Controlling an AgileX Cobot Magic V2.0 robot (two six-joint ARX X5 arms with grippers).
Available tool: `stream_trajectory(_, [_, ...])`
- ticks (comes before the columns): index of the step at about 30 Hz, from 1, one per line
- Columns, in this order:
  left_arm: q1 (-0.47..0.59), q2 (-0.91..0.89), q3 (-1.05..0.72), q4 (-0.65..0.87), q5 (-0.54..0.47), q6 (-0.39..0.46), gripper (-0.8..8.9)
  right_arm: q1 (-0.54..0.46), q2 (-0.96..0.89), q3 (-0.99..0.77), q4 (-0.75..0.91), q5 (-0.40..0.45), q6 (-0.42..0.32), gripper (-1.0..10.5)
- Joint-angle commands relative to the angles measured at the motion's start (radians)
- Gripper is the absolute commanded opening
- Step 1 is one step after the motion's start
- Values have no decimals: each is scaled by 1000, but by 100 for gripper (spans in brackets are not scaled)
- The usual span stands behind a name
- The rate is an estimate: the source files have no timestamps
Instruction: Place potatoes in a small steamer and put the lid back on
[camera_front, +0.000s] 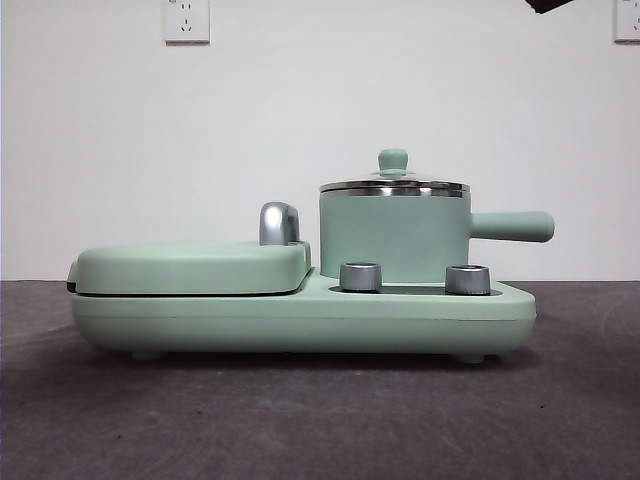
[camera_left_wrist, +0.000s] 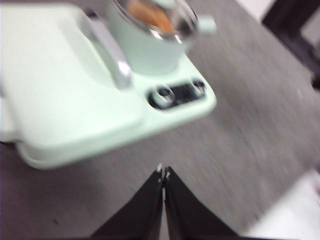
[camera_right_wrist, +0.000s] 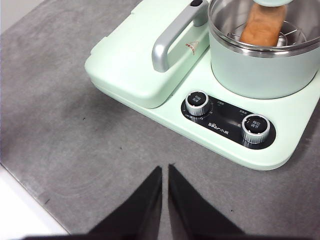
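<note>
One orange-brown oblong potato (camera_right_wrist: 262, 25) is seen inside the mint-green cylindrical steamer pot (camera_front: 394, 238), which is covered by the round clear glass lid (camera_front: 393, 184) with its small mint knob. The pot is seated on the mint-green cooker base (camera_front: 300, 318), beside the flat griddle cover (camera_front: 190, 265), on the grey table (camera_front: 320, 420). The left gripper (camera_left_wrist: 163, 173) and right gripper (camera_right_wrist: 164, 169) are held above bare table with jaws closed, empty.
</note>
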Motion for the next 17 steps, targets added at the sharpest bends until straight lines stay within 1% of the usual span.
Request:
stream_trajectory(1, [94, -62, -85, 91, -4, 53, 6, 11, 4, 7, 11, 3, 0, 17])
stream_trajectory(6, [306, -247, -322, 253, -3, 293, 6, 11, 4, 7, 11, 3, 0, 17])
stream_trajectory(8, [365, -317, -412, 313, -4, 339, 6, 11, 4, 7, 11, 3, 0, 17])
stream_trajectory(10, [411, -382, -492, 356, -4, 362, 6, 11, 4, 7, 11, 3, 0, 17])
stream_trajectory(13, [453, -462, -577, 351, -7, 367, 6, 11, 4, 7, 11, 3, 0, 17])
stream_trajectory(15, [473, -505, -626, 354, -9, 340, 6, 11, 4, 7, 11, 3, 0, 17])
stream_trajectory(17, [489, -515, -658, 362, -38, 303, 6, 11, 4, 7, 12, 3, 0, 17])
